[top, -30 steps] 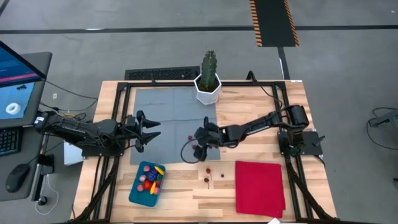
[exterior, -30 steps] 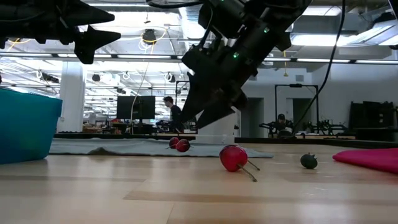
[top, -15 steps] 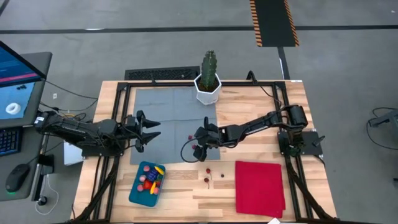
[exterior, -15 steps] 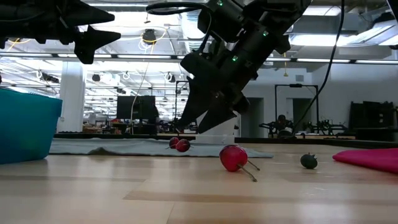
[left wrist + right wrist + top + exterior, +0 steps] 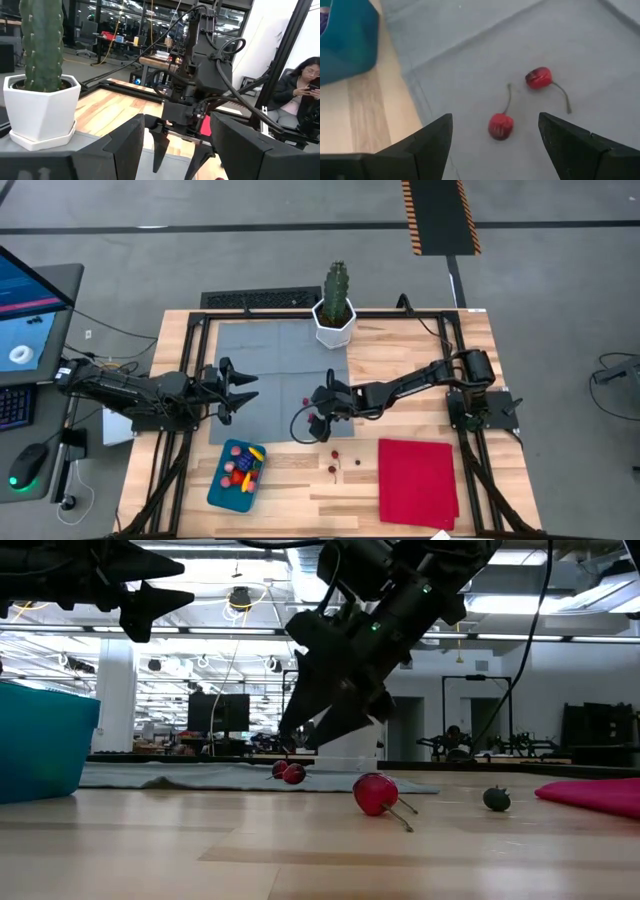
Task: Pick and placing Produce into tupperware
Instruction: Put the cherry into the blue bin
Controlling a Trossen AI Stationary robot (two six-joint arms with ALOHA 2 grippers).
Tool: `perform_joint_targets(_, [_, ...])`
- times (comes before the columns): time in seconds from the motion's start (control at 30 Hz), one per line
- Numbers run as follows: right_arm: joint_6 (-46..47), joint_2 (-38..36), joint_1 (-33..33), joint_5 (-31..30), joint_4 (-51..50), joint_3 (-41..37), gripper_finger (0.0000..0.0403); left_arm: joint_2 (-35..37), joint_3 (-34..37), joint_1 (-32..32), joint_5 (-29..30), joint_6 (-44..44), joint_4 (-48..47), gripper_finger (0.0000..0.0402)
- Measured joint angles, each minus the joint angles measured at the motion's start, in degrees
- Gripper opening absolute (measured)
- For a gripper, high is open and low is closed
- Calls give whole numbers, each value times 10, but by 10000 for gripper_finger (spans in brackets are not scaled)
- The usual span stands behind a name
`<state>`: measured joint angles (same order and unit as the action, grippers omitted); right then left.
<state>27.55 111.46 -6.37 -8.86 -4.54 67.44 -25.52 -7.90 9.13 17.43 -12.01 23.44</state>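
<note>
Even, bright overhead light fills the scene, and ceiling strip lamps glare white behind the backlit, near-black right gripper [image 5: 315, 735] in the low view. Below that gripper, soft faint shadows lie beside the red cherries [image 5: 520, 102], while its own fingers [image 5: 427, 145] look dark against the bright background.

**Setting: robotics lab in an open-plan industrial hall**

Wooden table [image 5: 400, 360] ringed by a black metal frame [image 5: 260, 300], standing on a bare grey concrete floor [image 5: 250, 240] with a yellow-black hazard strip [image 5: 440, 215]. Monitor [image 5: 30, 305], keyboard and mouse [image 5: 22, 465] sit beside the rig, cables trailing. Low view: exposed ceiling with strip lights [image 5: 160, 632], white column [image 5: 115, 695], rows of workstations with screens [image 5: 222, 712]. Left wrist view: more benches behind, and a seated person [image 5: 300, 92] looking at a phone.
</note>
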Motion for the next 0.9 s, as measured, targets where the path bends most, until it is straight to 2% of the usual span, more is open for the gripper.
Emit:
perform_joint_targets(0.1, [9, 4, 0, 16, 0, 0, 317, 0, 0, 0, 0, 0, 0, 217])
perform_joint_targets(0.33, [11, 41, 0, 18, -8, 17, 317, 0, 0, 0, 0, -1, 0, 217])
perform_joint_targets(0.37, [8, 42, 0, 17, -32, 20, 317, 0, 0, 0, 0, -4, 0, 217])
perform_joint_targets(0.57, [6, 41, 0, 11, -18, 33, 317, 0, 0, 0, 0, -5, 0, 217])
perform_joint_targets(0.9, [5, 42, 2, 12, -4, 33, 288, 0, 0, 0, 0, -6, 0, 217])
